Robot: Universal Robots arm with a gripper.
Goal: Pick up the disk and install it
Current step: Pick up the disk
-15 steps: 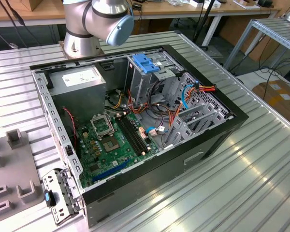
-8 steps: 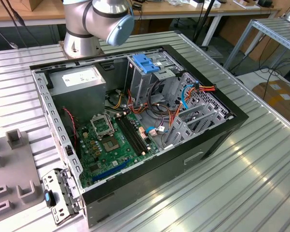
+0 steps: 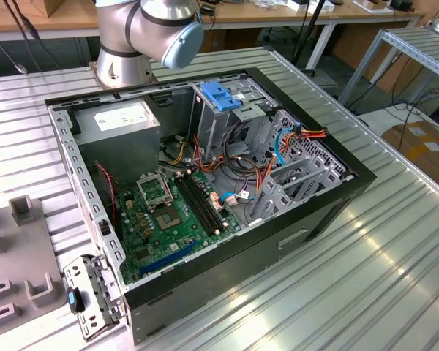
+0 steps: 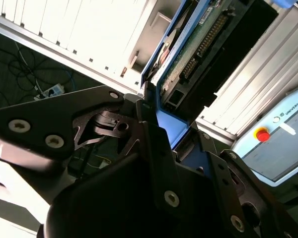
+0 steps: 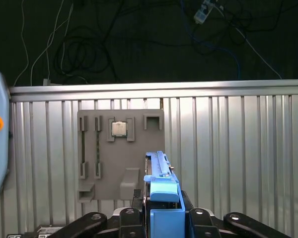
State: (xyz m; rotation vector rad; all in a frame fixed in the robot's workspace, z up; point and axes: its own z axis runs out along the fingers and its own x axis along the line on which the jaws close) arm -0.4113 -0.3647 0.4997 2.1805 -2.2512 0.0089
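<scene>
The end effector [image 5: 164, 219] pinches the disk [image 5: 161, 184] edge-on, above the counter [image 5: 238, 148]. Such a narrow hold could let it twist and jam entering the open case [image 3: 227, 267], centre of the exterior view.

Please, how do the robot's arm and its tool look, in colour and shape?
The arm is made of round silver-grey segments with a light blue cap. The tool is matte black, with angular linked plates and silver screws.
</scene>
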